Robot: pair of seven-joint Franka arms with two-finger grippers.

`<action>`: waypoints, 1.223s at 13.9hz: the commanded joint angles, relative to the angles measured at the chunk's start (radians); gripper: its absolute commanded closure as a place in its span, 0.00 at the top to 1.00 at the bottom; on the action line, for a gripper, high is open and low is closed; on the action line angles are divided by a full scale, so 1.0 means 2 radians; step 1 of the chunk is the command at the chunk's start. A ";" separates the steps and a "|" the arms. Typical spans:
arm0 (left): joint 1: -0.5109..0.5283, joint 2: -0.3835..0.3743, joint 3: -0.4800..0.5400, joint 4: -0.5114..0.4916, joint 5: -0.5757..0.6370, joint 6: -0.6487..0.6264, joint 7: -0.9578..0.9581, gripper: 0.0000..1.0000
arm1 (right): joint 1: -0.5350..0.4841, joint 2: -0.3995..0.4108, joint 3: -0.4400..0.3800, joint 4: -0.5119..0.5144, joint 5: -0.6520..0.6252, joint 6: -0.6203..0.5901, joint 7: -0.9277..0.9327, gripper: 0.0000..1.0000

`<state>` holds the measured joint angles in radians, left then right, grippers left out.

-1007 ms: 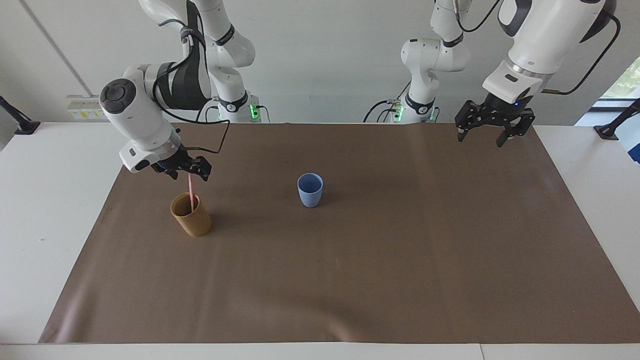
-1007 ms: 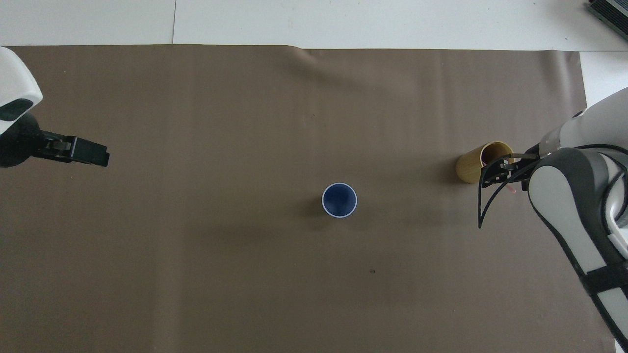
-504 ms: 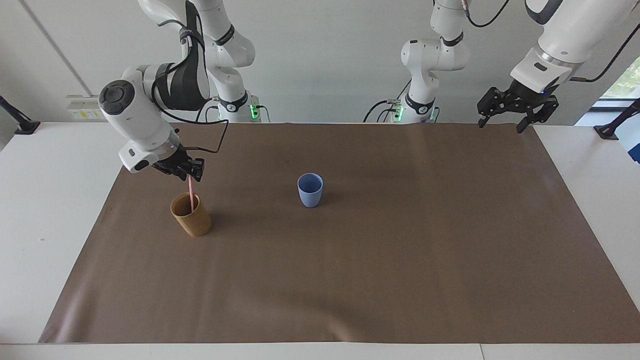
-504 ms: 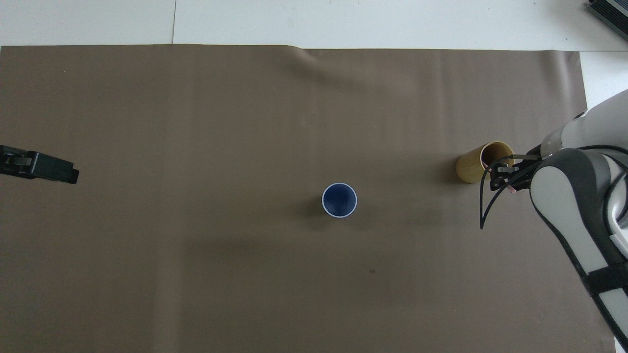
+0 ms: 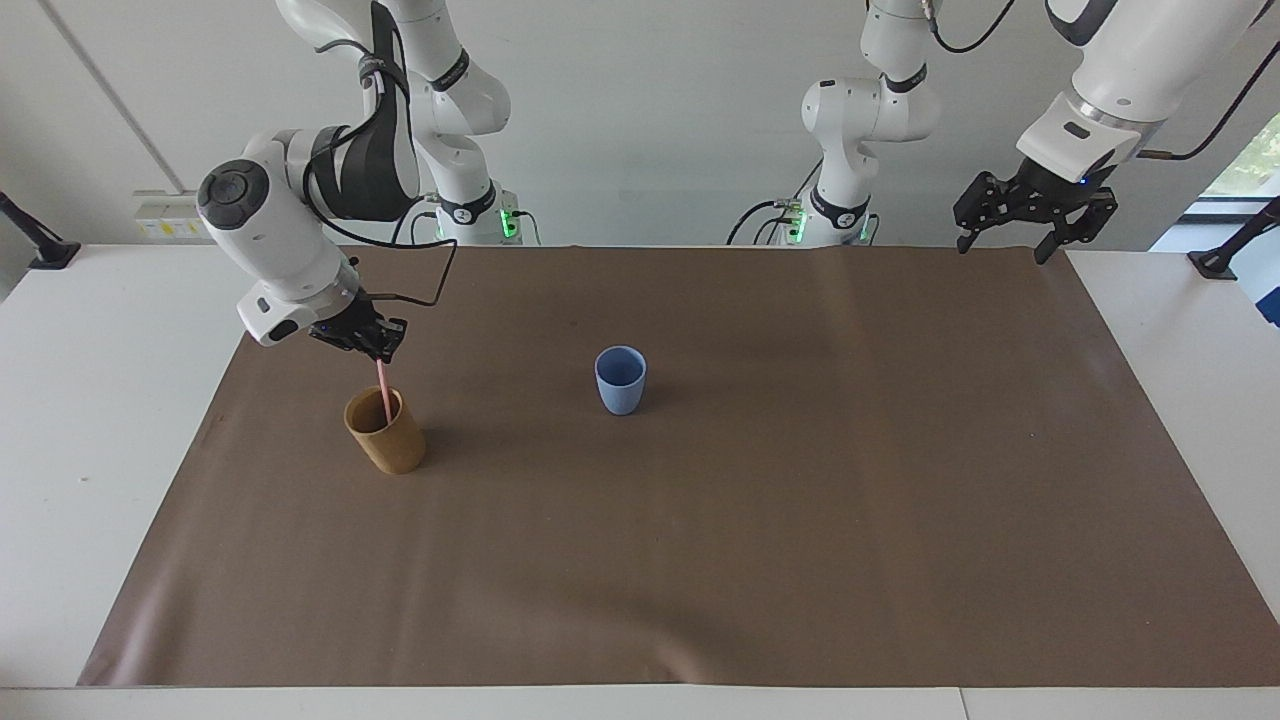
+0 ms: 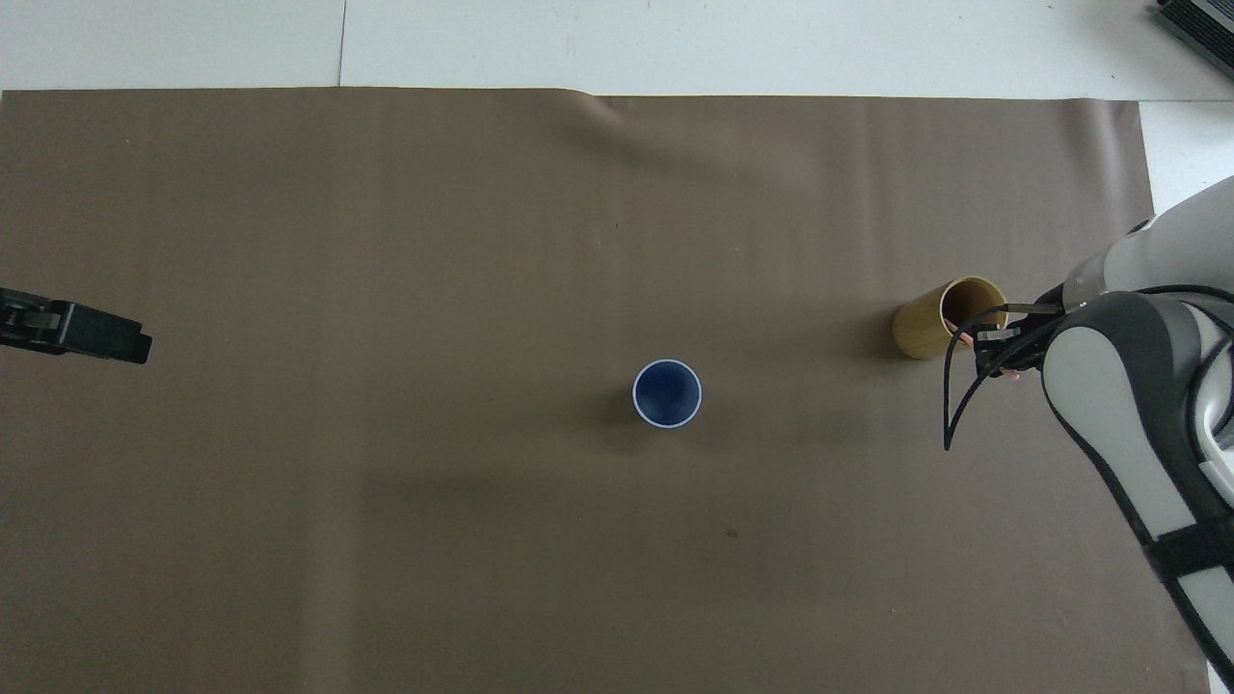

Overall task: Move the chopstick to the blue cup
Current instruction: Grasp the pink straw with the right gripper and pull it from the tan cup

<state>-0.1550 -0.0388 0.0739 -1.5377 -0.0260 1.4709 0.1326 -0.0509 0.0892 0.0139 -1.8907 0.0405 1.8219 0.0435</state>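
The pink chopstick (image 5: 383, 385) stands upright in a tan-brown cup (image 5: 386, 436) near the right arm's end of the mat. My right gripper (image 5: 377, 348) is just above that cup, shut on the chopstick's top end. In the overhead view, the right gripper (image 6: 998, 345) sits at the brown cup's (image 6: 933, 324) rim and hides most of the stick. The blue cup (image 5: 620, 380) stands alone mid-mat, seen from above with a dark inside (image 6: 666, 393). My left gripper (image 5: 1002, 248) waits open, raised over the mat corner at the left arm's end.
A brown mat (image 5: 800, 500) covers most of the white table (image 5: 100, 420). The brown cup stands upright. Only the tip of the left gripper (image 6: 116, 337) shows at the overhead view's edge.
My right gripper's fingers have closed on the chopstick's top, and the brown cup has shifted a little. The left arm has risen and pulled back toward the robots' end.
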 commanded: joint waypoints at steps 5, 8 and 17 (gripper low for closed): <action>0.012 -0.005 -0.004 0.002 0.008 -0.007 0.004 1.00 | -0.007 -0.018 0.001 0.076 0.006 -0.108 -0.009 0.00; 0.012 -0.005 -0.004 0.002 0.008 -0.007 0.004 1.00 | -0.007 -0.051 -0.001 0.092 0.005 -0.154 -0.006 0.00; 0.012 -0.005 -0.004 0.002 0.008 -0.007 0.004 1.00 | -0.001 -0.084 0.008 0.162 0.011 -0.289 0.036 0.00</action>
<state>-0.1471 -0.0410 0.0771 -1.5377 -0.0256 1.4709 0.1325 -0.0487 -0.0698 0.0248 -1.5814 0.0429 1.2756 0.0966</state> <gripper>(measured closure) 0.000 0.916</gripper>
